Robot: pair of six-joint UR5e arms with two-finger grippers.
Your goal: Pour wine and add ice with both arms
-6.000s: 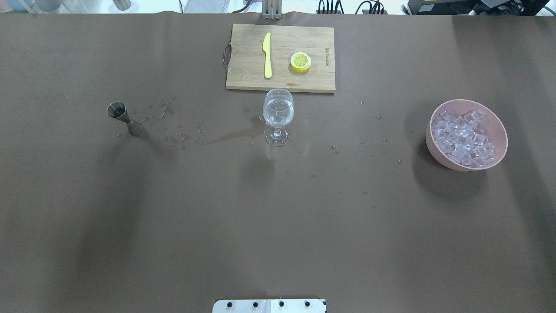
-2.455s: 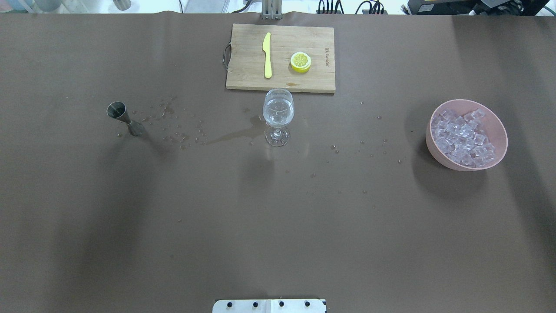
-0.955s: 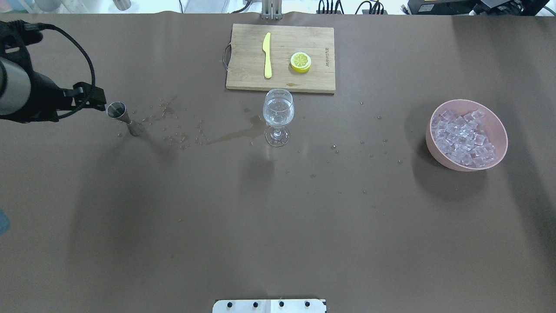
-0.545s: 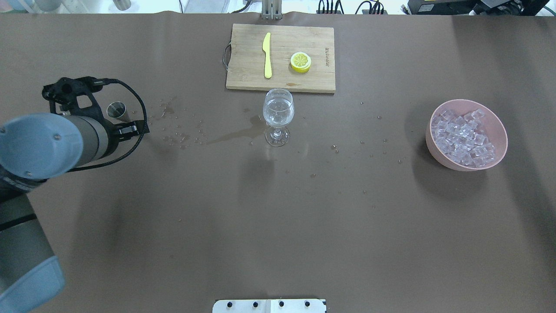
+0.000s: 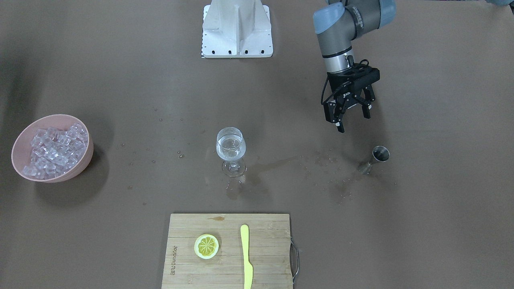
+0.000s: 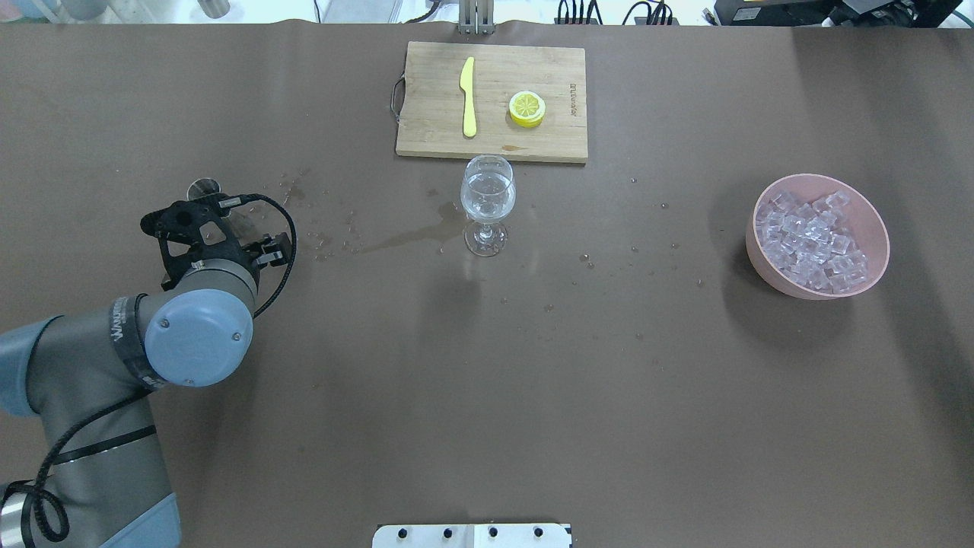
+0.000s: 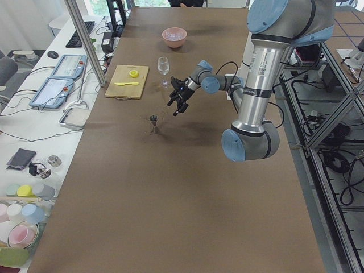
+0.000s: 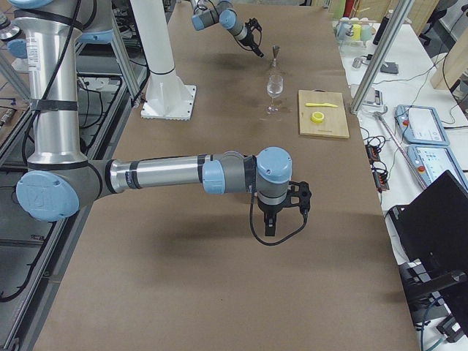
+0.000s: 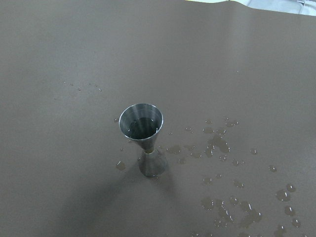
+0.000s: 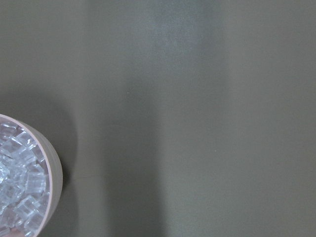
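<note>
One jigger (image 5: 379, 154), one glass (image 5: 230, 150), one bowl (image 5: 85, 161) of ice (image 5: 54, 149): the left gripper (image 5: 353, 121) hovers wide apart and empty near the jigger, while the right gripper (image 8: 273, 223), seen only side-on, is empty too, though whether it is open or closed cannot be judged.

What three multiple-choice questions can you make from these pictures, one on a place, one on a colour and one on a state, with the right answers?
1. Where does the lemon slice lie?
A. on the cutting board, apart from the knife
B. on top of the knife
C. off the board

2. What colour is the knife?
A. red
B. yellow
C. black

3. The left pincer hangs near the jigger. How is it?
A. open, holding nothing
B. shut on the jigger
C. shut on the knife

Answers: 1 A, bare wood shows between slice and knife; 2 B, blade and handle are both pale yellow; 3 A, its fingers are spread and the jigger stands apart from them.
</note>
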